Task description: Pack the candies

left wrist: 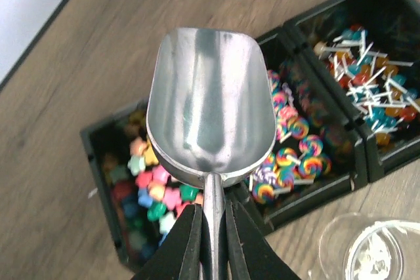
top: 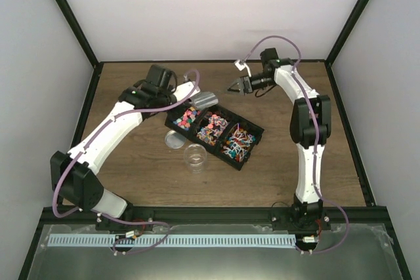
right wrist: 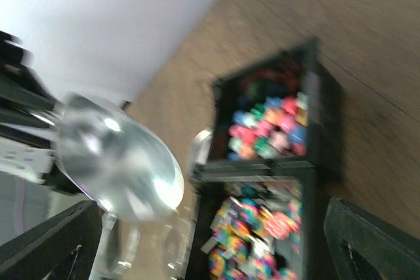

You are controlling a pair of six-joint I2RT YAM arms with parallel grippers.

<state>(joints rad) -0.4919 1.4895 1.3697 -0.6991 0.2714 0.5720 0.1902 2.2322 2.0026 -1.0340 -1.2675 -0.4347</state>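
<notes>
1. Shiny metal scoop (left wrist: 210,103): its bowl is empty and hangs face-up just above the black three-compartment plastic tray (top: 257,133), over the wall between the tray's left and middle compartments. That looks like a ready position for dipping in.
2. The left gripper (left wrist: 211,218) is clamped tight on the scoop's thin handle, fingers pressed to either side of it. Holding it at the handle end keeps the bowl free to dig and tip.
3. The small bright candies (top: 213,126) all lie inside the tray. There are star-shaped pieces in the left compartment, swirled lollipops in the middle one and white-sticked lollipops in the right one. None can be seen in the scoop.
4. The clear round jar (top: 195,157) stands open just beside the tray's near side, its round lid (top: 174,139) flat next to it. It is probably set there so a loaded scoop has a short way to travel.
5. The right gripper (top: 233,86) is moving beyond the tray's far side with jaws spread wide, holding nothing. It appears clear of the scoop's path.
6. Judged from this, packing has not started; the first scoopful is yet to be taken.
</notes>
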